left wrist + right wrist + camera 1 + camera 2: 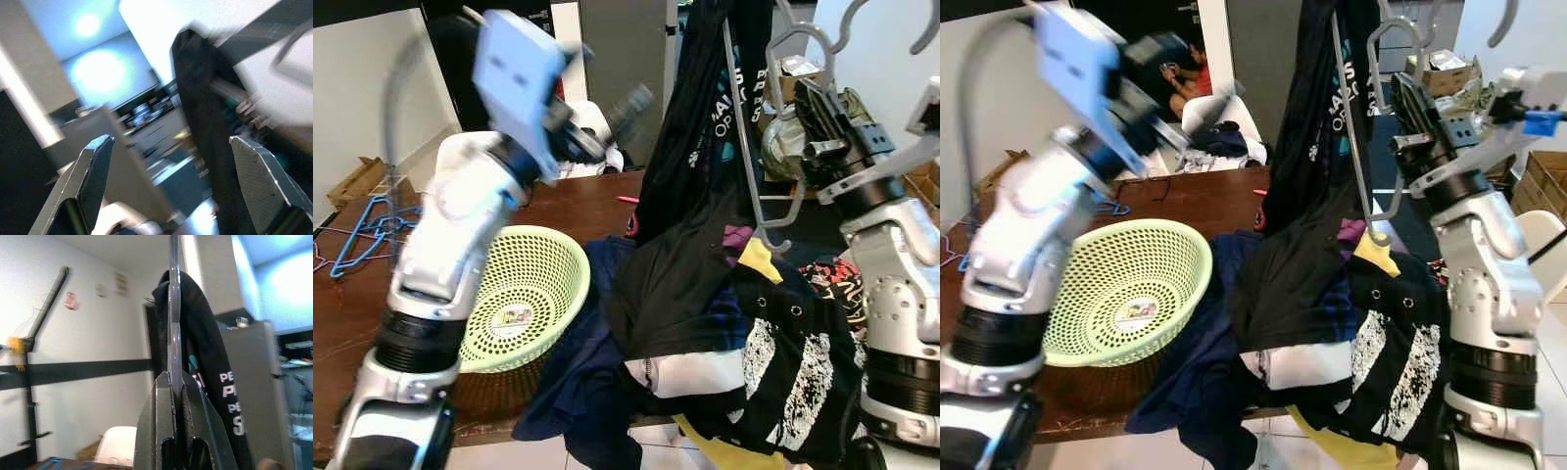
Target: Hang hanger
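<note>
- Right gripper [171, 382]: both black fingers pressed together on the thin grey bar of the hanger [172, 308], which rises straight up from between the fingertips in the right wrist view.
- Hanger [744, 147]: grey, held high at the robot's right, above the far right part of the table; a black shirt with pale lettering [710, 108] drapes over it and hangs down toward the clothes pile.
- Right arm [1474, 225]: raised, forearm angled up and inward, wrist close beside the hanging shirt.
- Left gripper [171, 161]: fingers spread wide apart, nothing between them — the left wrist view looks past them at the dark hanging shirt [205, 122] and a blurred room beyond.
- Left arm [460, 225]: lifted and bent, blurred; its wrist unit sits high above the basket.
- Green basket [563, 259]: pale green, perforated, on the brown table [587, 201], a round label at its bottom; it lies under the left arm and touches the clothes pile.
- Clothes pile [724, 333]: black, navy, yellow and black-and-white printed garments heaped on the table's near right edge, some spilling over the edge toward the floor.
- Blue hangers [367, 230]: a few lying on the table's far left part, well apart from the pile.
- Person [1185, 73]: seated in the background beyond the table, hands raised together.
- Cardboard boxes [1542, 176]: at the right, behind the right arm.
</note>
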`<state>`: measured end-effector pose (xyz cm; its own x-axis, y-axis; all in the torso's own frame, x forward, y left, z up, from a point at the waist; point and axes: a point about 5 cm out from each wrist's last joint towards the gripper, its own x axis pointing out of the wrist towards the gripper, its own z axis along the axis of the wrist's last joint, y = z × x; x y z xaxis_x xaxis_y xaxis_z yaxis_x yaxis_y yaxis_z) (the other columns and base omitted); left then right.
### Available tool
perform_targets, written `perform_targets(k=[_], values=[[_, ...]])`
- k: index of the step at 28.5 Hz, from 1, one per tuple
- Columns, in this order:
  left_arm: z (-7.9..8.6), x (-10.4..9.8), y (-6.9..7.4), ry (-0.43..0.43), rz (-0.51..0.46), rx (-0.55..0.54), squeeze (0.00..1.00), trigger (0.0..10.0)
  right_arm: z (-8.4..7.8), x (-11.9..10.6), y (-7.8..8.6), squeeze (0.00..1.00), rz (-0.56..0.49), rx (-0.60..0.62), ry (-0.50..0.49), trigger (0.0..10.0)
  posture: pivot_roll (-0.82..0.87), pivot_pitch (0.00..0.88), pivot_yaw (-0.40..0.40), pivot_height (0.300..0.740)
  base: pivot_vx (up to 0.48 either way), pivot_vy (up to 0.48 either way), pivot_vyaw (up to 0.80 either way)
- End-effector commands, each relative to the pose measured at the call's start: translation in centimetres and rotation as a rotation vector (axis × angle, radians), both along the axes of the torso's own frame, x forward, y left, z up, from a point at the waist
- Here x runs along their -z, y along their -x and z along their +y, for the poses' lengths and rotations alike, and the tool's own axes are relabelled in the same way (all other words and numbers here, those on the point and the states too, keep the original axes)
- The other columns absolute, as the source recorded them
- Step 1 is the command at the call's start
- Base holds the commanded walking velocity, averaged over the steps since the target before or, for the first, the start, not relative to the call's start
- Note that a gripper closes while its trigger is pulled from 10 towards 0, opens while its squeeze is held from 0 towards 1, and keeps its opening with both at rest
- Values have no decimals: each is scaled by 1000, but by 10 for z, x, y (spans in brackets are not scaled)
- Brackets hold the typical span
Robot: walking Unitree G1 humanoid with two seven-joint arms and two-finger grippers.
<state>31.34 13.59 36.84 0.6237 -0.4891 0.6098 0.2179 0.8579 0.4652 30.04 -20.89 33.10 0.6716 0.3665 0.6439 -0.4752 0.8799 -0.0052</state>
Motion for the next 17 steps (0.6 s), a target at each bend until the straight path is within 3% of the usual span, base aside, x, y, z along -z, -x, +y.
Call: perform_targets(k=[1, 3, 10, 17], values=[[12, -9, -2, -14, -49, -79, 0, 10000, 7, -5, 9, 0, -41, -71, 21, 10000, -7, 0, 23, 740, 0, 0, 0], [18, -11, -7, -72, -76, -129, 0, 10000, 14, 0, 16, 0, -38, -158, 42, 10000, -12, 0, 24, 740, 0, 0, 0], [16, -11, -15, -86, -94, -138, 0, 10000, 27, 4, 23, 0, -35, -239, 69, 10000, -23, 0, 27, 740, 0, 0, 0], [0, -7, -24, -109, -99, -79, 0, 10000, 43, 6, 32, 0, -34, -328, 88, 10000, -36, 0, 33, 740, 0, 0, 0]])
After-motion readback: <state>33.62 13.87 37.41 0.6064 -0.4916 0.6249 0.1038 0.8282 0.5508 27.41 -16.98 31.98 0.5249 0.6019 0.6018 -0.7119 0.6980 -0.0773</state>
